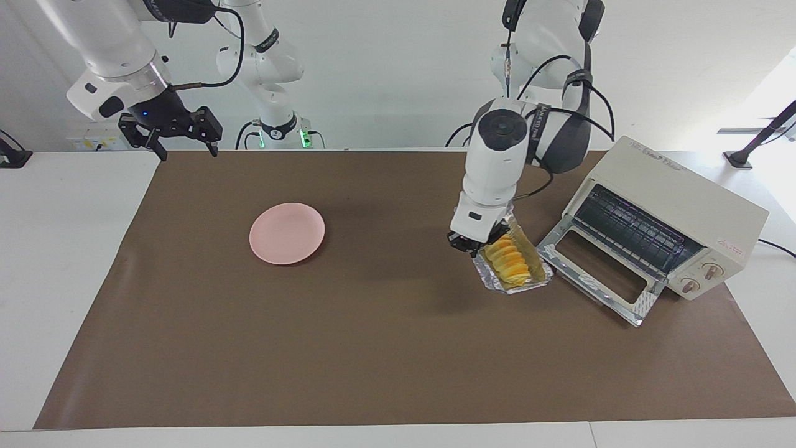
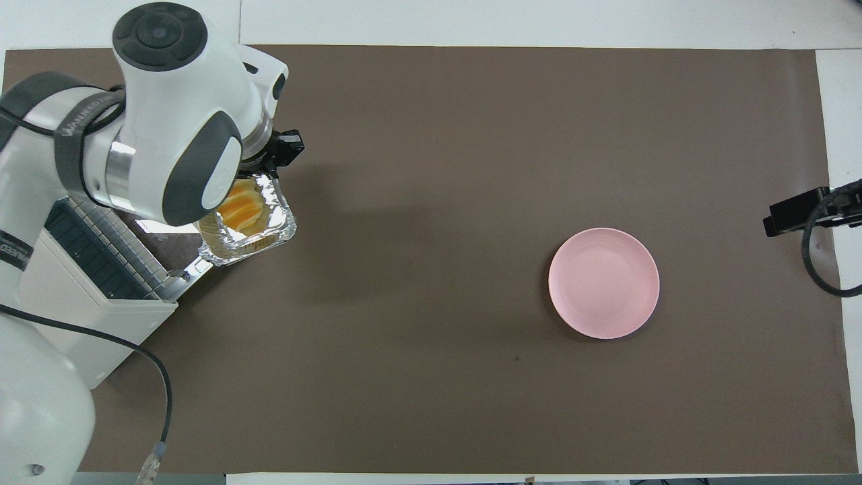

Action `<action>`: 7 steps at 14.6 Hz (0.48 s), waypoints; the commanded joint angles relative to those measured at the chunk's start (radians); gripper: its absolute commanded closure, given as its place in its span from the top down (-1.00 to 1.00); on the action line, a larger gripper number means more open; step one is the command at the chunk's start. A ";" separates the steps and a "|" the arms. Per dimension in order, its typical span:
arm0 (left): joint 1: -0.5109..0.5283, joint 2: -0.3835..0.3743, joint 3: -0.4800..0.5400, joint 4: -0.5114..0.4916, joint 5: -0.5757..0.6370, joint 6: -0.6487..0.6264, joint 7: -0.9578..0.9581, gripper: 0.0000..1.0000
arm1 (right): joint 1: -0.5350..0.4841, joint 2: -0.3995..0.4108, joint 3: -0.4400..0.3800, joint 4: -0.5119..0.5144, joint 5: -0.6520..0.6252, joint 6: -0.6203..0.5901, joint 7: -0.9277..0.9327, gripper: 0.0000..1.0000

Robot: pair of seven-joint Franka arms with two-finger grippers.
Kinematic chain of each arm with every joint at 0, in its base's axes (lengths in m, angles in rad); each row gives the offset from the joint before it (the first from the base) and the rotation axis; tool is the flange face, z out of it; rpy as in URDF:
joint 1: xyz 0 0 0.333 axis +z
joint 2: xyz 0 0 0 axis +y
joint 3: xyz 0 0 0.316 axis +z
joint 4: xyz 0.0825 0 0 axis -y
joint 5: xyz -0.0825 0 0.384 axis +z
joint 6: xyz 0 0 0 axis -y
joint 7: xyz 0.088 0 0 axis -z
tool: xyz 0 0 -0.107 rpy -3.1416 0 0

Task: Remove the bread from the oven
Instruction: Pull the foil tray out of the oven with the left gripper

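White wall (image 1: 385,68), white table (image 1: 68,249), brown mat (image 1: 385,348), bright daylight at left arm's end

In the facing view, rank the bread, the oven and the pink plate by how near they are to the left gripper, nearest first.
1. bread: in the foil tray that the shut left gripper holds by its rim, well above the table.
2. oven: beside the tray at the left arm's end, door down.
3. pink plate: toward the right arm's end.
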 commanded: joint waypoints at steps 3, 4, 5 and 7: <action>-0.122 0.317 0.039 0.367 -0.012 -0.087 0.004 -1.00 | 0.004 -0.026 0.003 -0.024 0.011 0.003 -0.031 1.00; -0.134 0.332 0.041 0.375 -0.012 -0.064 0.004 -1.00 | 0.004 -0.026 0.003 -0.024 0.012 0.003 -0.032 1.00; -0.172 0.344 0.044 0.376 -0.008 -0.068 0.004 -1.00 | 0.003 -0.026 0.003 -0.024 0.012 0.003 -0.028 1.00; -0.235 0.369 0.079 0.384 -0.008 -0.059 0.004 -1.00 | 0.003 -0.026 0.003 -0.026 0.012 0.003 -0.025 1.00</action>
